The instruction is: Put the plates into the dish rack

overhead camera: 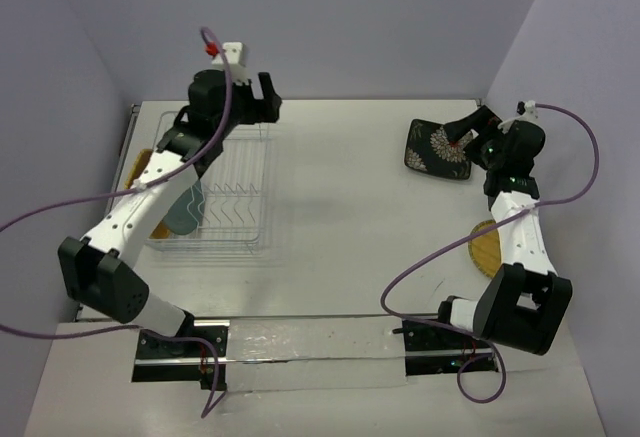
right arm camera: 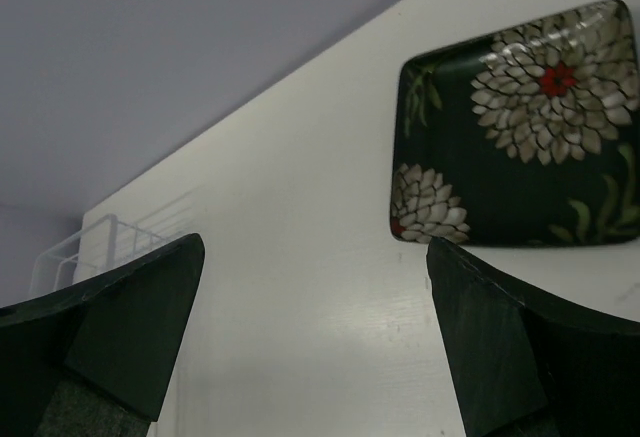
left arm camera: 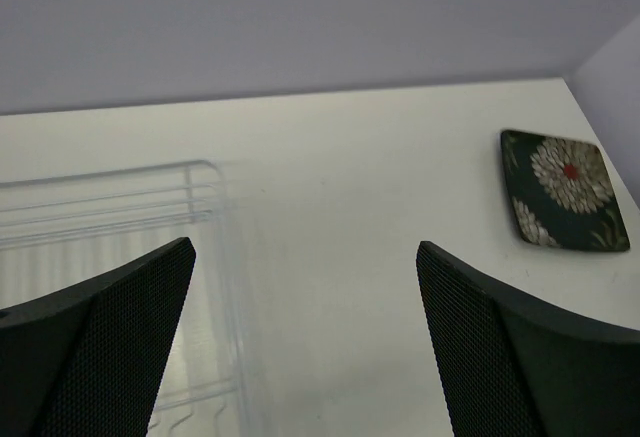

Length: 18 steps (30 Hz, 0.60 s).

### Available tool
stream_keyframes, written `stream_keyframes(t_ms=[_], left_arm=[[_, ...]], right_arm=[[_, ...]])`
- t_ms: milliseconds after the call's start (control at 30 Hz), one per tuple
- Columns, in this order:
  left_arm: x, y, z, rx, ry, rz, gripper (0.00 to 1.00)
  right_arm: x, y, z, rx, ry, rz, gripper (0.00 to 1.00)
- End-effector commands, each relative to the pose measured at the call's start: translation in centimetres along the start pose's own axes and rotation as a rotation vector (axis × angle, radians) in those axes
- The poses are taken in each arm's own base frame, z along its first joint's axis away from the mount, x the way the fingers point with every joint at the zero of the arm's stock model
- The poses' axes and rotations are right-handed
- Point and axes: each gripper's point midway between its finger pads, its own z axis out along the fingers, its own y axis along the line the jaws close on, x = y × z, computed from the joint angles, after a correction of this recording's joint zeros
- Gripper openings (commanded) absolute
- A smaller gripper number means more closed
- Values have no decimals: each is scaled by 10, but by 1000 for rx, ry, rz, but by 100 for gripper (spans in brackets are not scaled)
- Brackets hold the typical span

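Observation:
The white wire dish rack (overhead camera: 235, 202) stands at the left of the table. A teal-grey plate (overhead camera: 187, 207) stands on edge in it. A tan plate (overhead camera: 138, 165) shows at the rack's left side, mostly hidden by my left arm. The black floral square plate (overhead camera: 435, 149) lies flat at the far right. Another yellow-tan plate (overhead camera: 485, 245) lies under my right arm. My left gripper (overhead camera: 268, 97) is open and empty above the rack's far right corner (left arm camera: 120, 202). My right gripper (overhead camera: 470, 129) is open and empty, high above the black plate (right arm camera: 520, 127).
Lilac walls close in the table at the back and on both sides. The black plate also shows at the right of the left wrist view (left arm camera: 565, 189). The rack's corner shows far off in the right wrist view (right arm camera: 100, 242). Purple cables hang from both arms.

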Motion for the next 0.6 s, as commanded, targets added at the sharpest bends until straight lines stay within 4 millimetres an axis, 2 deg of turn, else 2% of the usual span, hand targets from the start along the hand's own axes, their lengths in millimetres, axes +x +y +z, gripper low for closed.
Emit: stream_keyframes(t_ms=[0,100,200,233,333,467,567], left_arm=[[8,-46,20,153,-23,8,99],[34,-58,35,205,38,-15,99],[50,-67,48,245,66,-41,99],[62,-72,55,269,97,-57,99],[76,-84,67,299,147,-67,99],[102,-81,84,255,195,-63,99],[114,-81,88,253,221,-63,99]], right_arm=[[-1,-34,-13,128,-5,19,100],[-2,-59,-9,179,20,51,100],[-6,-79,2,227,43,43,100],[-8,-89,12,250,56,40,100],[-4,-112,32,297,129,27,100],[2,-145,59,365,219,-11,100],[10,-159,70,380,280,-13,100]])
